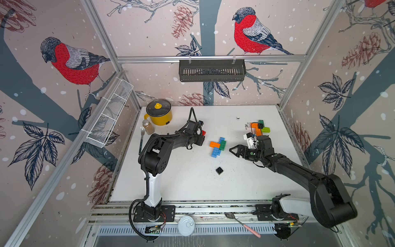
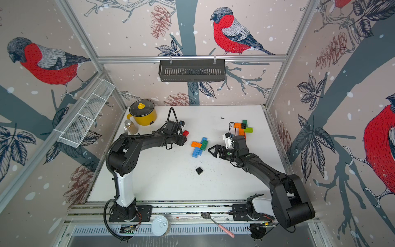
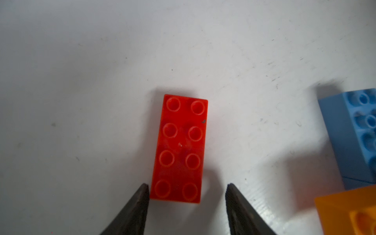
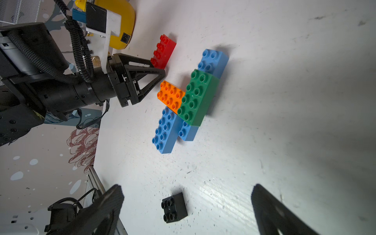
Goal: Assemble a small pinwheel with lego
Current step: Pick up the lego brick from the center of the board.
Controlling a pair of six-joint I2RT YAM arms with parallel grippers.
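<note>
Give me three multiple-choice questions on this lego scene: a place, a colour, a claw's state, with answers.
1. Where is the loose black brick? A on the table, nearer the arm bases than the brick cluster; B atop that cluster; C in a claw.
2. Which colour lies inside the left claw? A lime; B red; C blue.
3. The right claw is: A shut on a brick; B open, empty; C unseen.
Answers: A, it lies alone on white; B, the red brick shows there; B, jaws wide apart, gripping nothing.
</note>
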